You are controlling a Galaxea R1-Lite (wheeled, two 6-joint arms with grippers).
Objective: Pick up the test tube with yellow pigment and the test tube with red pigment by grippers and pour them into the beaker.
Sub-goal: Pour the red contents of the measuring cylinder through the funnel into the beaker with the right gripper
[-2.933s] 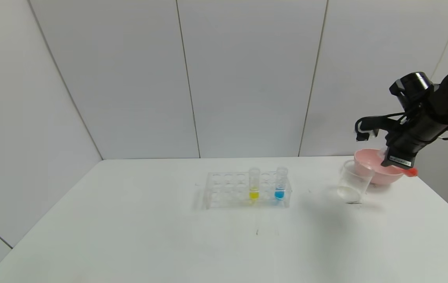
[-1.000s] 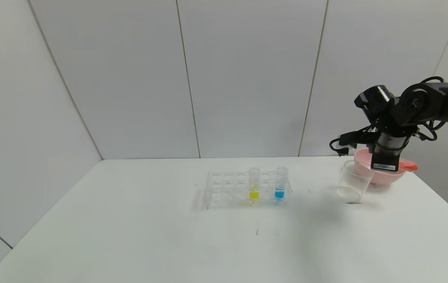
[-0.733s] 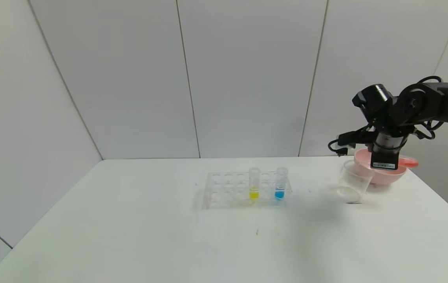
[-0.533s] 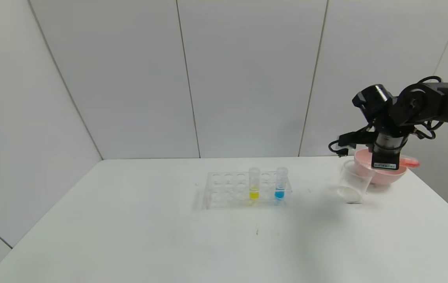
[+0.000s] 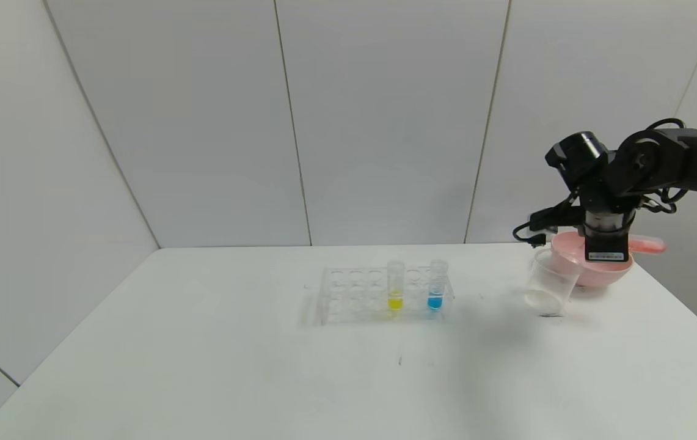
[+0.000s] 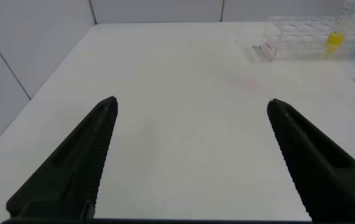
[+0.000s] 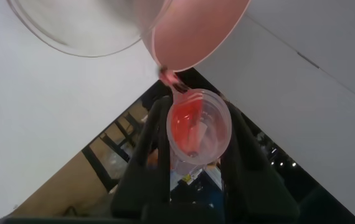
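A rack (image 5: 379,294) is sitting mid-table (image 5: 262,366), carrying the test tube with yellow pigment (image 5: 395,285) and, to its right, another tube (image 5: 437,285). Far right, the beaker (image 5: 548,282) is standing before a bowl (image 5: 595,270) (touching or merely overlapping, unclear). Above the bowl, the right gripper (image 7: 193,134) is holding the test tube with red pigment (image 5: 646,245) sideways.

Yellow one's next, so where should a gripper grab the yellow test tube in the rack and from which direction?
Probably grip the test tube with yellow pigment on its clear upper section above the rack, coming straight down, since it stands upright and only that top protrudes.
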